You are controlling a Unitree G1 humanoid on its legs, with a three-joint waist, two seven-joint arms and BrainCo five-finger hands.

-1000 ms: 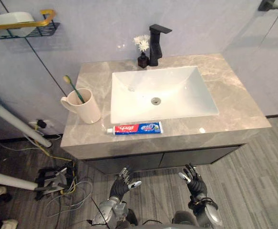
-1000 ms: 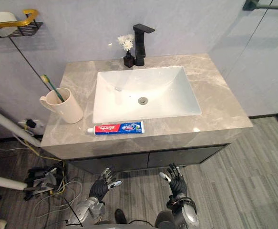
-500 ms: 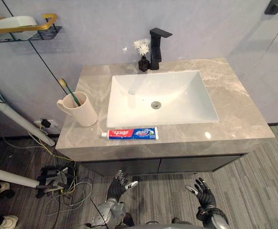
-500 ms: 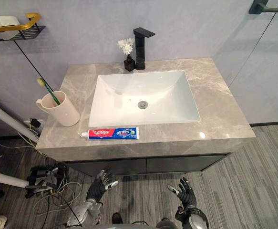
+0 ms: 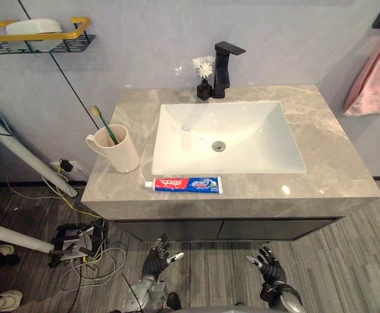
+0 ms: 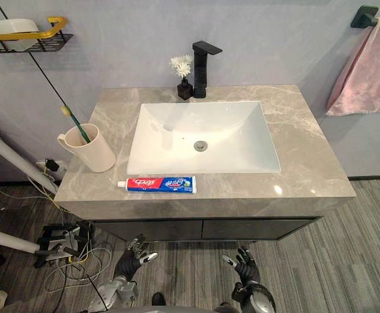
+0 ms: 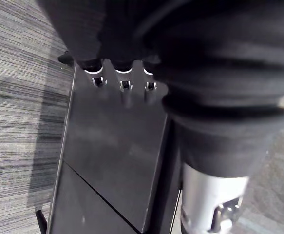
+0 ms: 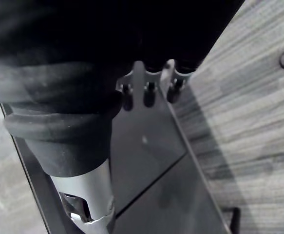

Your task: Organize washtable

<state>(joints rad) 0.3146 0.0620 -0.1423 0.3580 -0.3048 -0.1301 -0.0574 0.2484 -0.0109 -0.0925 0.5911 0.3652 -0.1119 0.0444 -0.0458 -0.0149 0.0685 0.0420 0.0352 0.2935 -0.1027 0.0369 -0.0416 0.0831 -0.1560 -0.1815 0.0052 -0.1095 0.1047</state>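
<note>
Left eye view: left hand (image 5: 156, 253) and right hand (image 5: 266, 263) hover low, fingers spread, empty.

the right side of the tabletop (image 5: 336, 153) lies bare — broad room beside the sink (image 5: 170, 140). on the left, a cup (image 5: 116, 153) with a toothbrush (image 5: 103, 122) stands near the edge. a toothpaste tube (image 5: 183, 185) lies across the narrow front strip. at the back, a faucet (image 5: 223, 68) and flower vase (image 5: 204, 83) stand just beside each other — little passage between.

countertop (image 5: 333, 150): polished marble | sink (image 5: 242, 130): glossy ceramic | faucet (image 5: 223, 68): matt black metal | towel (image 5: 375, 81): cloth
</note>
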